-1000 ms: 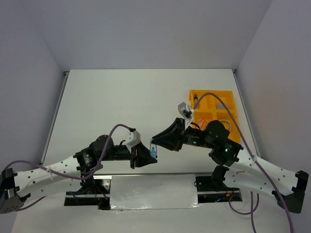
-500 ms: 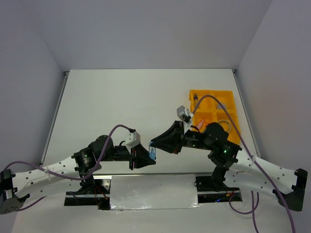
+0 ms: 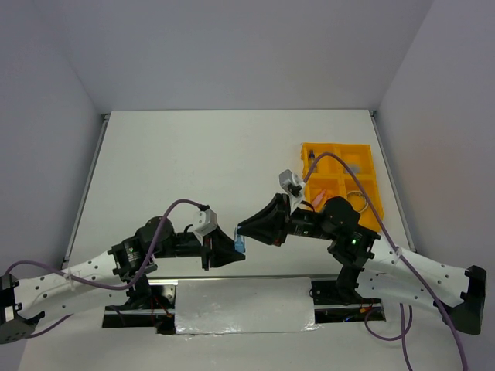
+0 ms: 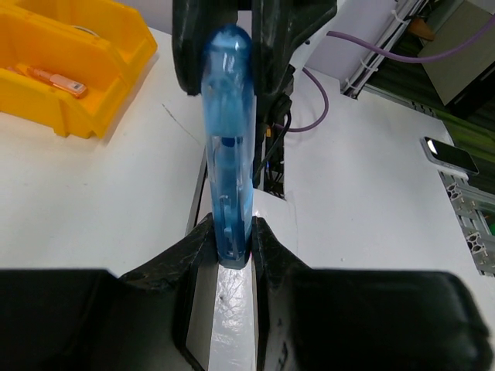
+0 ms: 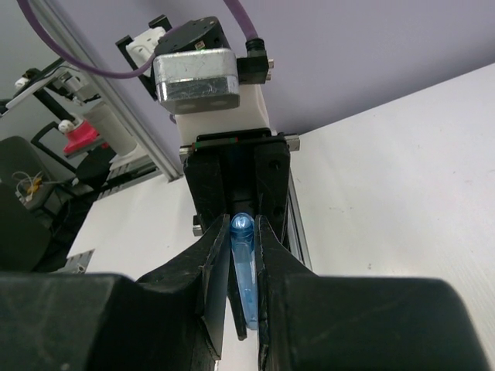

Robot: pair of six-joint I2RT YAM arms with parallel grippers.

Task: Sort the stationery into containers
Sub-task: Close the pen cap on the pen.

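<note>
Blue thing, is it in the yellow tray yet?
Out. The blue piece is pinched between the left tool and the right tool, away from the yellow tray.

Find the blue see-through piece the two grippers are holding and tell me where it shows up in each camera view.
Top external: blue piece, low centre, where the left gripper meets the right gripper.
Left wrist: centre, rising from the left gripper into the right gripper.
Right wrist: bottom centre, between its own fingers.
Shared landmark: yellow tray, right of centre from above, top left in left wrist; absent from right wrist.
</note>
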